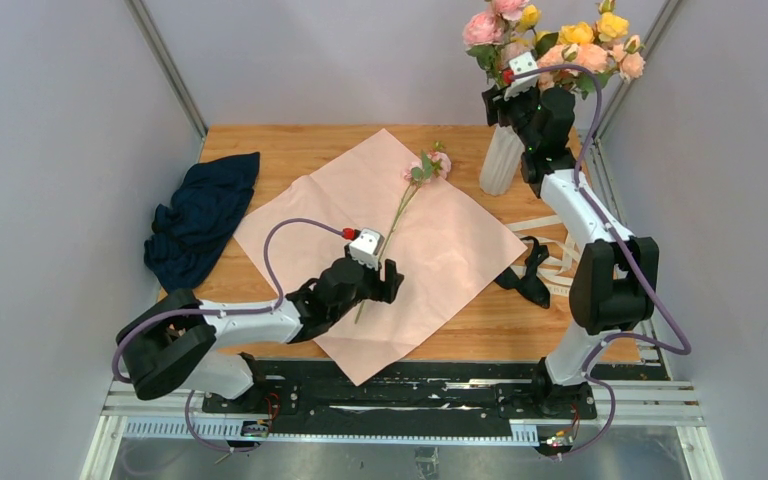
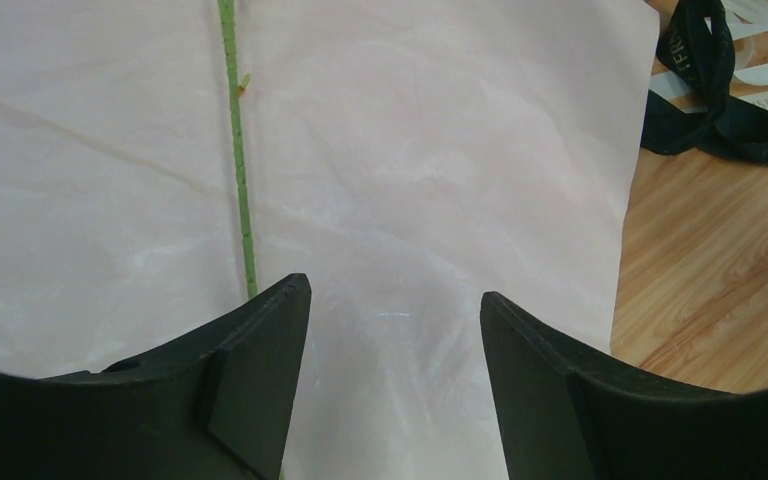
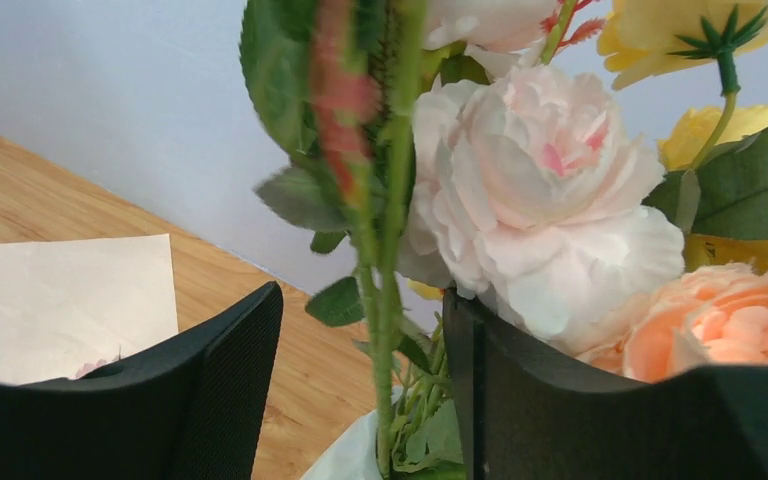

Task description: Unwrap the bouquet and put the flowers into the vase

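The bouquet's pink paper [image 1: 440,250] lies spread flat on the table. One of the flowers [image 1: 428,166] lies on it, its thin green stem [image 2: 240,180] running toward my left gripper [image 1: 392,278]. That gripper [image 2: 393,290] hovers open low over the paper, with the stem passing under its left finger. The white ribbed vase [image 1: 501,160] stands at the back right, holding pink, yellow and peach blooms. My right gripper [image 3: 362,292] is open just above the vase's mouth [image 3: 360,455]. A blurred pink-budded stem [image 3: 385,330] stands loose between its fingers, its foot in the vase.
A black ribbon [image 1: 532,275] and white ribbon strips [image 1: 560,262] lie right of the paper, near the right arm. A crumpled dark blue cloth [image 1: 200,215] sits at the table's left edge. Grey walls close in the back and sides.
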Motion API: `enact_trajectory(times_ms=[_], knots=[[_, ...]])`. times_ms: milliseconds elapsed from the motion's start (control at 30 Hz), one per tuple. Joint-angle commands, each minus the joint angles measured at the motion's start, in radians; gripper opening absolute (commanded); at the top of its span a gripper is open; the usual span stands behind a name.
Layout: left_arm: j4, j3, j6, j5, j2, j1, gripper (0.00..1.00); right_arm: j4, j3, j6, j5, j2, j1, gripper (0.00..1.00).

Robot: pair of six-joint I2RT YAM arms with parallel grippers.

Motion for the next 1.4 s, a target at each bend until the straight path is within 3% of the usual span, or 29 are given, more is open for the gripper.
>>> enact_trajectory(times_ms=[0, 600, 667, 800, 833, 1367], knots=[[0.012, 0.032, -0.005, 0.013, 0.022, -0.007, 0.71, 0.012, 0.037, 0.010, -0.007, -0.038, -0.013, 0.65], [0.011, 0.042, -0.013, 0.038, 0.032, -0.009, 0.70, 0.020, 0.072, 0.077, -0.089, -0.086, -0.011, 0.67], [0.011, 0.044, -0.015, 0.041, 0.037, -0.009, 0.70, 0.023, 0.073, 0.084, -0.093, -0.089, -0.011, 0.61], [0.013, 0.046, -0.018, 0.043, 0.045, -0.008, 0.70, 0.029, 0.073, 0.093, -0.092, -0.080, -0.011, 0.10], [0.013, 0.047, -0.018, 0.044, 0.045, -0.009, 0.70, 0.028, 0.073, 0.095, -0.092, -0.076, -0.011, 0.03], [0.009, 0.016, -0.029, 0.035, -0.008, -0.009, 0.69, 0.093, -0.032, 0.096, -0.065, -0.030, -0.007, 0.00]])
